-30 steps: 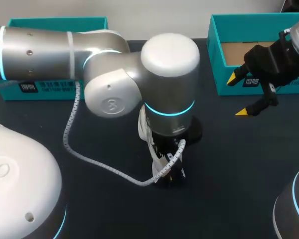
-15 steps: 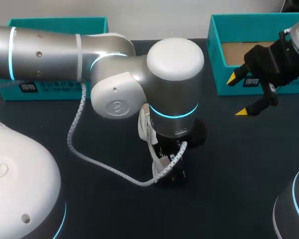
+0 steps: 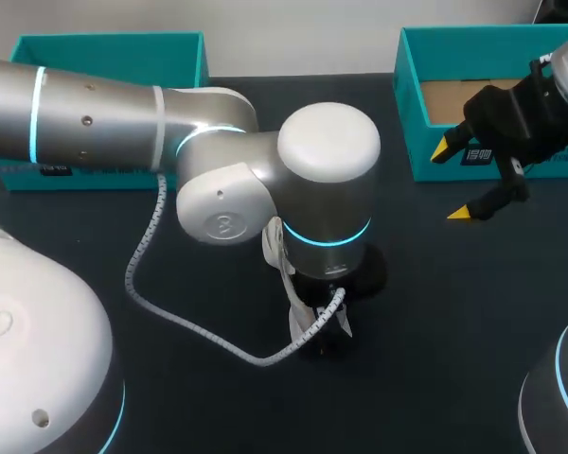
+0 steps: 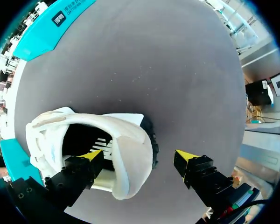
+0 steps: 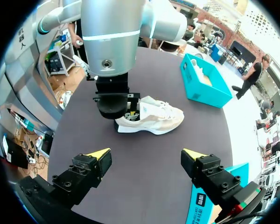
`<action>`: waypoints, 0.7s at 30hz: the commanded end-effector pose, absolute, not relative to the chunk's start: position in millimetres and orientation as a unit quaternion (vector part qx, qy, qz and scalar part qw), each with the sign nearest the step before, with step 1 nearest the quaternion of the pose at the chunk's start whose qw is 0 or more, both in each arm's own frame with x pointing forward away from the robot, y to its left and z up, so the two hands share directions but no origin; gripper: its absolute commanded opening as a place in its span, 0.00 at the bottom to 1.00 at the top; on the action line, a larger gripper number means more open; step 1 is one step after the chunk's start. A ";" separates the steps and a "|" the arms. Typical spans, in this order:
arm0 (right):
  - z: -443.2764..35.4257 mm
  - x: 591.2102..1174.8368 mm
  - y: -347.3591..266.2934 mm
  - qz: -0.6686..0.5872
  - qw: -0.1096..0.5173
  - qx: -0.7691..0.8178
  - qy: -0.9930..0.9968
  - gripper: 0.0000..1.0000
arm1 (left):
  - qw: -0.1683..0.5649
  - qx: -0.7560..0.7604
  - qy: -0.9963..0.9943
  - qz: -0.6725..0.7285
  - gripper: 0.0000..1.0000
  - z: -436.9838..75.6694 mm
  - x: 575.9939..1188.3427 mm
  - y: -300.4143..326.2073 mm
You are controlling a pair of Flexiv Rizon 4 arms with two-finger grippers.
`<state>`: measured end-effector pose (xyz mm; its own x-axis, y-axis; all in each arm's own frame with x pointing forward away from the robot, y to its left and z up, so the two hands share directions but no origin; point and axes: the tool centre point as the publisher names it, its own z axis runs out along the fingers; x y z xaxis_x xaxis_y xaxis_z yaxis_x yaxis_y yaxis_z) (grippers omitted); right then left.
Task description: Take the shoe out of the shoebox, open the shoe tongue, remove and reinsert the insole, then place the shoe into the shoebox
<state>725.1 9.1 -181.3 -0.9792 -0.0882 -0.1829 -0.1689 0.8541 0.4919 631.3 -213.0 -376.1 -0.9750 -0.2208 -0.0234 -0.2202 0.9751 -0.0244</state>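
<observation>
A white and beige shoe (image 5: 151,116) lies on its sole in the middle of the dark table. In the head view only a sliver of the shoe (image 3: 274,248) shows under my left arm's wrist (image 3: 327,180). My left gripper (image 4: 140,156) is open at the heel end. One yellow fingertip (image 4: 95,155) is inside the shoe's opening (image 4: 84,140). The other fingertip (image 4: 186,156) stands outside, clear of the heel wall (image 4: 130,154). My right gripper (image 3: 459,180) hangs open and empty at the right, beside the shoebox (image 3: 412,104).
A second teal box (image 3: 109,47) stands at the back left. A grey cable (image 3: 170,312) loops from my left arm down over the table. The right shoebox shows a brown cardboard floor (image 3: 450,99).
My left arm's wrist has come down a little over the shoe, and its forearm has swung a little. The right arm has stayed where it was.
</observation>
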 end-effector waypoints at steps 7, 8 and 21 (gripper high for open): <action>-182.3 726.3 10.3 0.261 0.076 -0.067 0.960 1.00 | 0.015 -0.105 0.994 0.002 0.70 -389.9 629.4 -224.4; -182.3 726.3 10.3 0.261 0.076 -0.067 0.960 1.00 | 0.014 -0.104 0.994 0.003 0.70 -391.0 629.3 -223.8; -182.3 726.3 10.3 0.261 0.076 -0.067 0.960 1.00 | -0.005 -0.107 0.994 0.015 0.00 -397.9 626.9 -215.3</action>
